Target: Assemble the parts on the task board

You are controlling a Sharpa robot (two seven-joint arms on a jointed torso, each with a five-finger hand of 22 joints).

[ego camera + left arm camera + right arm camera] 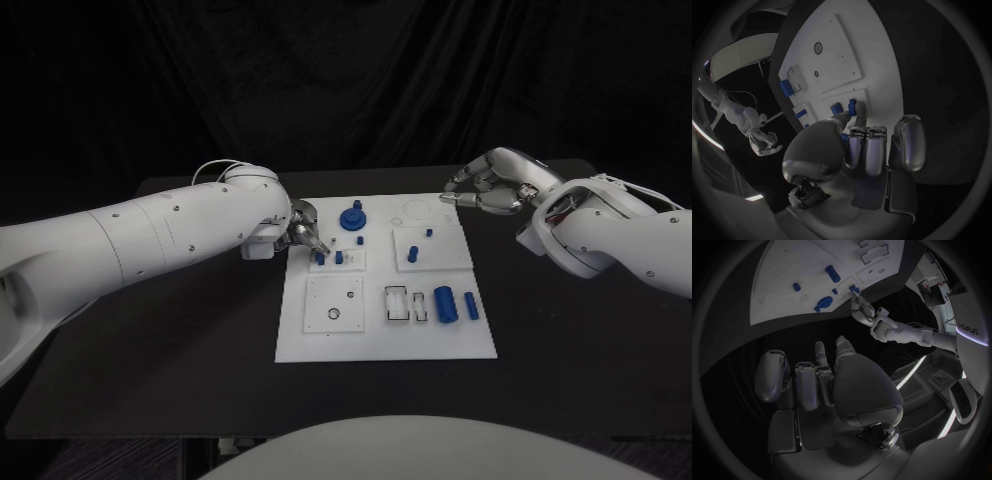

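Observation:
The white task board (382, 335) lies in the middle of the black table. My left hand (303, 232) hovers over the board's far left part, just behind two small blue pegs (329, 257) standing in it. In the left wrist view its fingers (870, 150) are drawn in against the thumb, with nothing pinched between them. My right hand (488, 188) hangs above the board's far right corner with fingers (807, 385) curled and nothing in them. A blue round knob (353, 218) stands near the far edge.
Two more blue pegs (411, 253) (430, 233) stand in the board's right middle block. Two blue cylinders (446, 305) (472, 306) lie at the near right beside rectangular slots (397, 303). A plate with holes (335, 303) sits near left. Bare black table (173, 350) surrounds the board.

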